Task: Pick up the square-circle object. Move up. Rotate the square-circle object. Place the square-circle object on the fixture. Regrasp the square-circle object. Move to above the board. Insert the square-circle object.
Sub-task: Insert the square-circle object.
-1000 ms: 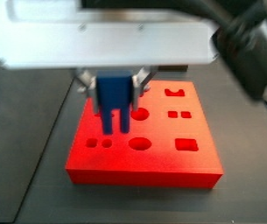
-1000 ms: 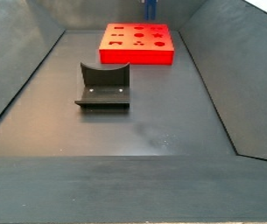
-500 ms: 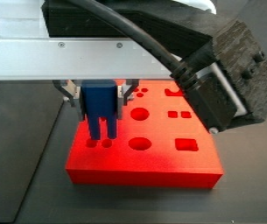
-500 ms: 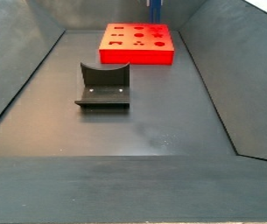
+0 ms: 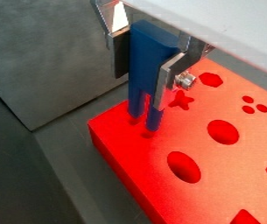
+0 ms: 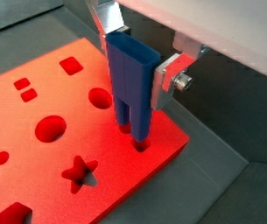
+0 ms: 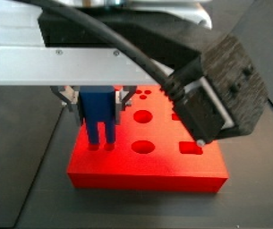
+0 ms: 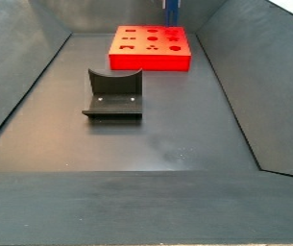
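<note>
The blue square-circle object (image 5: 147,70) (image 6: 132,79) hangs upright with its two prongs pointing down, and my gripper (image 5: 145,63) (image 6: 133,61) is shut on it. Silver fingers (image 5: 173,68) press its flat sides. In both wrist views the prong tips are just above recesses near one corner of the red board. A side view shows the object (image 7: 98,114) over the board's (image 7: 150,165) near-left part. The dark fixture (image 8: 112,93) stands on the floor, apart from the board (image 8: 150,60).
Sloping dark walls (image 8: 20,91) enclose the grey floor (image 8: 161,135). The board carries star, circle, square and hexagon recesses (image 6: 81,171). The arm's black cable and camera block (image 7: 217,85) fill the right of a side view.
My gripper has come down with the blue object, so its prongs are now just above the board's top. The arm's black block has swung further into a side view.
</note>
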Controlling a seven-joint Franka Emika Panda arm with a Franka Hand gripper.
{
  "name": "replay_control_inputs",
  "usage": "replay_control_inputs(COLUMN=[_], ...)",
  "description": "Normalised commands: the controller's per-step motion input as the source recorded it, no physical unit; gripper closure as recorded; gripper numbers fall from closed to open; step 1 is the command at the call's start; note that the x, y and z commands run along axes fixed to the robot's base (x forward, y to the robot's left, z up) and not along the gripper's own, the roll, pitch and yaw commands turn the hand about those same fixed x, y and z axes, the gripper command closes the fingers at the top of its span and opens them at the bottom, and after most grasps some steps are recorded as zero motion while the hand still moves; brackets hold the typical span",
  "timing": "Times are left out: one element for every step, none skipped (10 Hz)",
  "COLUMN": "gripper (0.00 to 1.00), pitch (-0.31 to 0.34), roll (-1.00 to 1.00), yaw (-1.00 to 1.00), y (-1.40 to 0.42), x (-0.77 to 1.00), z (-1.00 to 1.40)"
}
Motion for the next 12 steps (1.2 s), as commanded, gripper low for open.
replay_control_inputs(gripper=[1.0,1.0,1.0,1.0,1.0,1.0,1.0,1.0,1.0,1.0,1.0,1.0], pitch=[-0.003,0.0,0.0,0.0,0.0,0.0,-0.034,-0.074,-0.039,0.0,0.0,0.0], roll=[0.0,0.0,0.0,0.0,0.0,-0.01,-0.02,-0.03,-0.04,-0.03,0.0,0.0], yaw=[0.0,0.0,0.0,0.0,0.0,-0.08,-0.15,-0.14,-0.12,-0.09,-0.09,0.0], y=[0.0,0.0,0.0,0.0,0.0,0.0,0.0,0.0,0.0,0.0,0.0,0.0], x=[0.0,0.01,0.03,0.05,0.05,0.03,0.02,0.0,0.0,0.1,0.0,0.0], z=[-0.26,-0.28,-0.27,-0.24,-0.22,-0.24,-0.37,-0.52,-0.51,-0.47,-0.22,0.0])
